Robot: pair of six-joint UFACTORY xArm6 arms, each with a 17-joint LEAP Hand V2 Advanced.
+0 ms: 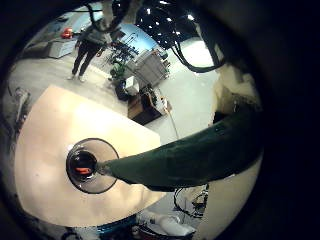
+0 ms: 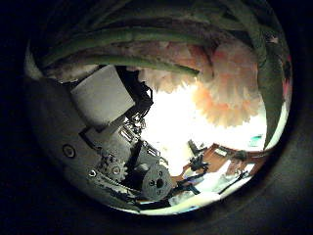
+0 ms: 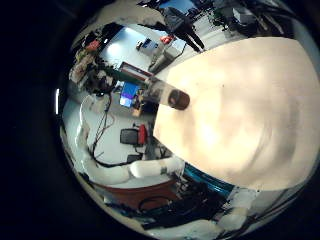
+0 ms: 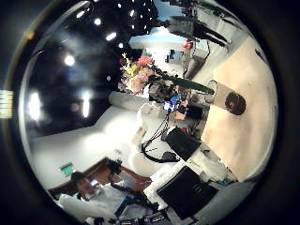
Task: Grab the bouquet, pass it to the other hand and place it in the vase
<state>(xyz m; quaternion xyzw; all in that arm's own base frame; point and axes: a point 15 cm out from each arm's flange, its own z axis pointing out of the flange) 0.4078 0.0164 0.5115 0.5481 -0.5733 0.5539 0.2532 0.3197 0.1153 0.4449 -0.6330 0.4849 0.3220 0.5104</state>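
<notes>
The vase stands on the table, close to its edge. The bouquet's wrapped stem end slants down from my left hand, and its tip meets the vase's mouth; how deep it goes I cannot tell. The left thumb side palm view shows the stems and flower heads pressed against the palm, with the left hand's fingers curled beside them. From the right palm I see the left hand holding the bouquet tilted over the vase. The right hand stays well back from the vase; part of it shows.
The table top spreads wide beyond the vase. Office desks, chairs and equipment stand on the floor past the table's edge. A cabinet and a box stand on the floor farther off.
</notes>
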